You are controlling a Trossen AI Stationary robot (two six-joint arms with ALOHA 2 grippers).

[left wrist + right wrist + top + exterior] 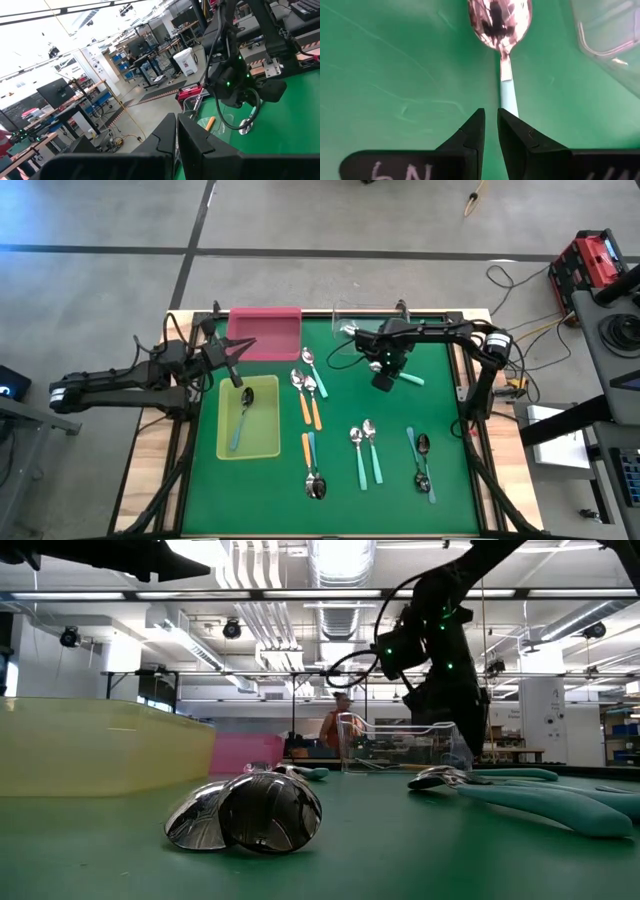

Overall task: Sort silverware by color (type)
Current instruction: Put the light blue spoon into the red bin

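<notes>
My right hand [490,131] hangs over the far right part of the counter [450,430], just in front of the clear tray [362,313] at the far edge; its fingers are pinched to a narrow slit on nothing, just above the slim handle of a light blue spoon [506,85], whose shiny bowl points away from my wrist with the green mat showing behind it; the spoon still lies on the mat. I do not grip it yet; the clear tray beside it looks the likely home for this colour, though that is my guess.

My left hand [240,350] waits near the far left corner, between the pink tray [265,332] and the yellow-green tray [262,442]; its fingers are pressed together on nothing. One teal spoon [241,418] already lies in the yellow-green tray, so that bin seems claimed for teal.

The rest of the silverware is spread on the open mat: two orange spoons [309,402] near the middle, another teal spoon [358,455] and a blue one [372,448] towards the near edge, more to either side of them; most of the sorting is not yet done.
</notes>
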